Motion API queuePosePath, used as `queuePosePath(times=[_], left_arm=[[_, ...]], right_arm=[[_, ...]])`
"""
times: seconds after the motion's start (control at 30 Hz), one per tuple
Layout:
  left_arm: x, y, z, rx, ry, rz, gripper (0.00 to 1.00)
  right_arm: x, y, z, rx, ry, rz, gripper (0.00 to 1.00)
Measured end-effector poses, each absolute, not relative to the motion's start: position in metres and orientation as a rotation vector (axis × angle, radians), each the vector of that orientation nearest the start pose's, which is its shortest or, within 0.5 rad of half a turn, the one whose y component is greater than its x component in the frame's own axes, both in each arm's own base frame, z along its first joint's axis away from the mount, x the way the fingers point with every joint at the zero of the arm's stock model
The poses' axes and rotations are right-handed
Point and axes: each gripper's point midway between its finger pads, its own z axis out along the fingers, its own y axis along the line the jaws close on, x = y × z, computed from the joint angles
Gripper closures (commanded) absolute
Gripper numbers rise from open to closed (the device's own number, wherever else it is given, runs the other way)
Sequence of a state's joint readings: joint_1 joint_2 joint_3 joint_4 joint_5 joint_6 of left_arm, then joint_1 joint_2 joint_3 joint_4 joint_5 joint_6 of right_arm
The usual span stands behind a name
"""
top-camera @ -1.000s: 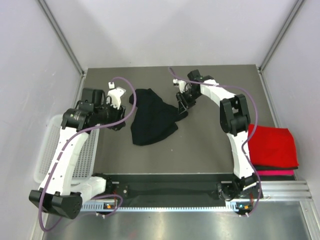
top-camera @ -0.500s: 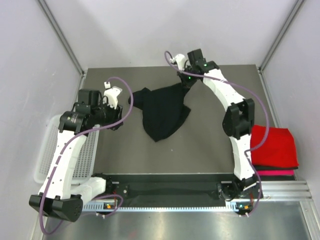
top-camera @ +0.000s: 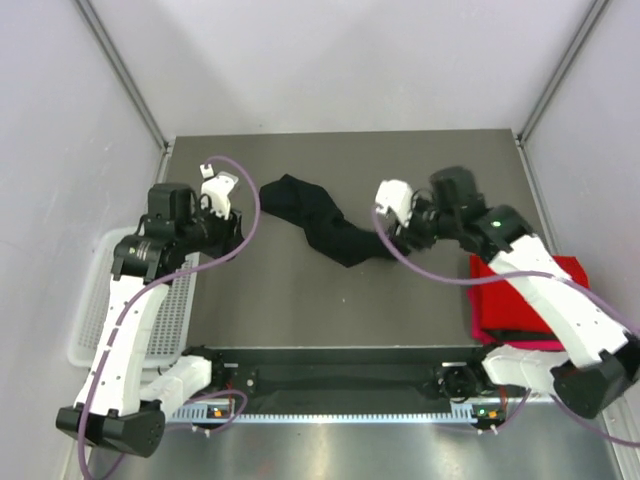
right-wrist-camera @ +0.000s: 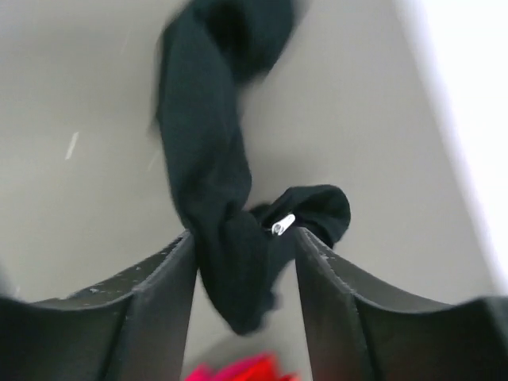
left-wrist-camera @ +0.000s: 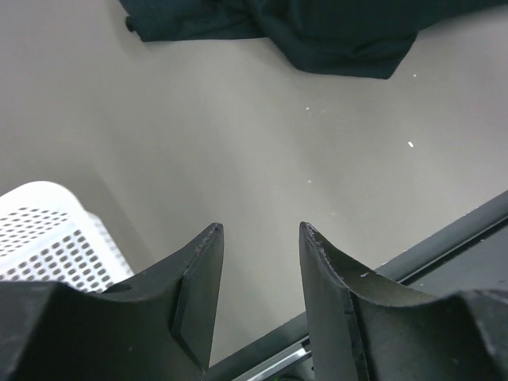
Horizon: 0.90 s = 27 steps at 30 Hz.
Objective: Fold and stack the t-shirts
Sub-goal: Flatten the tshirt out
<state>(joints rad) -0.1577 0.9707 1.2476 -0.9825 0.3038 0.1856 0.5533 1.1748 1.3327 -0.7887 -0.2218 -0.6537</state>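
The black t-shirt (top-camera: 325, 225) lies bunched in a long twisted strip across the middle of the table. Its right end reaches my right gripper (top-camera: 392, 240). In the right wrist view the gripper (right-wrist-camera: 244, 234) stands open, with the blurred black cloth (right-wrist-camera: 202, 135) and a small white tag (right-wrist-camera: 283, 225) lying in the gap. My left gripper (top-camera: 232, 232) hovers left of the shirt. It is open (left-wrist-camera: 260, 226) and empty, with the black shirt (left-wrist-camera: 317, 32) farther off. The folded red t-shirt (top-camera: 560, 285) lies on a magenta one (top-camera: 530, 344) at the right, partly under my right arm.
A white mesh basket (top-camera: 95, 300) stands at the table's left edge, and its corner (left-wrist-camera: 48, 230) shows beside my left fingers. A black rail (top-camera: 340, 375) runs along the near edge. Grey walls close in the back and sides.
My right arm swung from the far back toward the near right, dragging the black shirt out into a strip. Its jaws shut, then parted. The left arm barely moved.
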Motion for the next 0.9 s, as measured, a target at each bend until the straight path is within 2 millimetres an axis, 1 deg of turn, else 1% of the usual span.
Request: queuePosePath(times=[0.03, 0.07, 0.13, 0.17, 0.2, 0.27, 0.33, 0.4, 0.43, 0.5, 0.53, 0.6, 0.67, 0.73, 0.8, 0.9], left_arm=[[0.24, -0.085, 0.266, 0.54, 2.195, -0.34, 0.52], [0.241, -0.086, 0.265, 0.539, 2.199, -0.35, 0.52], [0.244, -0.088, 0.264, 0.537, 2.2, -0.362, 0.51], [0.245, -0.088, 0.264, 0.534, 2.2, -0.362, 0.51], [0.246, -0.088, 0.264, 0.532, 2.201, -0.362, 0.51], [0.247, -0.088, 0.264, 0.527, 2.198, -0.362, 0.51], [0.248, -0.087, 0.265, 0.52, 2.195, -0.361, 0.51], [0.249, -0.086, 0.263, 0.511, 2.196, -0.359, 0.51], [0.249, -0.086, 0.261, 0.509, 2.201, -0.359, 0.51], [0.248, -0.085, 0.257, 0.506, 2.214, -0.359, 0.51], [0.248, -0.084, 0.256, 0.505, 2.217, -0.358, 0.51], [0.248, -0.084, 0.255, 0.505, 2.218, -0.356, 0.51], [0.248, -0.083, 0.256, 0.506, 2.216, -0.35, 0.51], [0.248, -0.083, 0.257, 0.507, 2.212, -0.345, 0.51], [0.247, -0.083, 0.257, 0.51, 2.208, -0.343, 0.51], [0.245, -0.082, 0.253, 0.51, 2.216, -0.345, 0.51]], right_arm=[[0.27, 0.183, 0.257, -1.385, 1.779, 0.192, 0.45], [0.264, 0.178, 0.228, -1.441, 1.847, 0.201, 0.45], [0.252, 0.172, 0.178, -1.551, 1.991, 0.234, 0.45], [0.248, 0.169, 0.161, -1.596, 2.055, 0.252, 0.44], [0.246, 0.168, 0.15, -1.623, 2.091, 0.267, 0.44], [0.248, 0.169, 0.145, -1.629, 2.107, 0.283, 0.44], [0.258, 0.173, 0.154, -1.607, 2.083, 0.275, 0.44], [0.275, 0.181, 0.166, -1.574, 2.044, 0.259, 0.45], [0.287, 0.188, 0.172, -1.558, 2.023, 0.254, 0.45], [0.312, 0.199, 0.172, -1.534, 2.01, 0.244, 0.45], [0.324, 0.204, 0.166, -1.527, 2.014, 0.24, 0.44], [0.337, 0.208, 0.143, -1.54, 2.058, 0.237, 0.43], [0.339, 0.205, 0.112, -1.573, 2.133, 0.234, 0.42], [0.338, 0.201, 0.092, -1.598, 2.185, 0.222, 0.42], [0.332, 0.193, 0.078, -1.615, 2.232, 0.205, 0.42], [0.328, 0.179, 0.074, -1.621, 2.268, 0.181, 0.41]])
